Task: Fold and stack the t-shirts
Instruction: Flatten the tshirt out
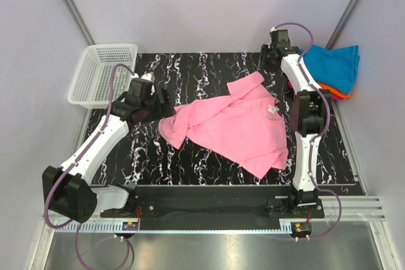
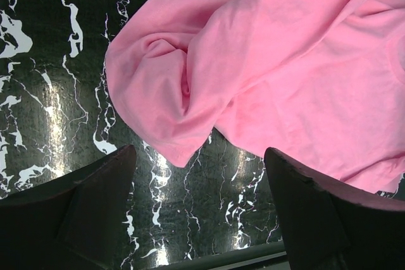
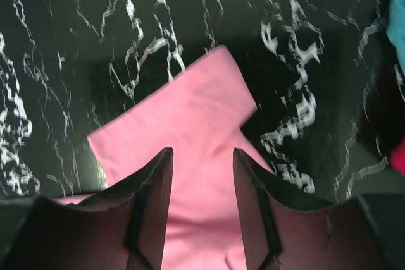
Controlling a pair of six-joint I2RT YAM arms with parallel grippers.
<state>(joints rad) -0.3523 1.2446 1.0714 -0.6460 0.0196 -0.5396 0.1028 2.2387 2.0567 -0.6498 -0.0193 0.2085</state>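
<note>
A bright pink t-shirt (image 1: 237,124) lies spread and rumpled in the middle of the black marbled table, its white neck label (image 1: 273,109) facing up. My left gripper (image 1: 163,103) is open at the shirt's left end. In the left wrist view its jaws (image 2: 199,162) stand wide apart over bare table, just short of a bunched pink corner (image 2: 171,99). My right gripper (image 1: 265,61) is at the back, over the shirt's upper sleeve (image 3: 183,112). Its jaws (image 3: 202,153) are apart, with cloth below them and nothing held. A teal-blue t-shirt (image 1: 332,64) lies on an orange one (image 1: 334,90) at the back right.
A white mesh basket (image 1: 101,74) stands at the back left corner. The teal and orange stack overhangs the table's right edge, and a magenta edge (image 3: 398,156) shows in the right wrist view. Grey walls close in the back and sides.
</note>
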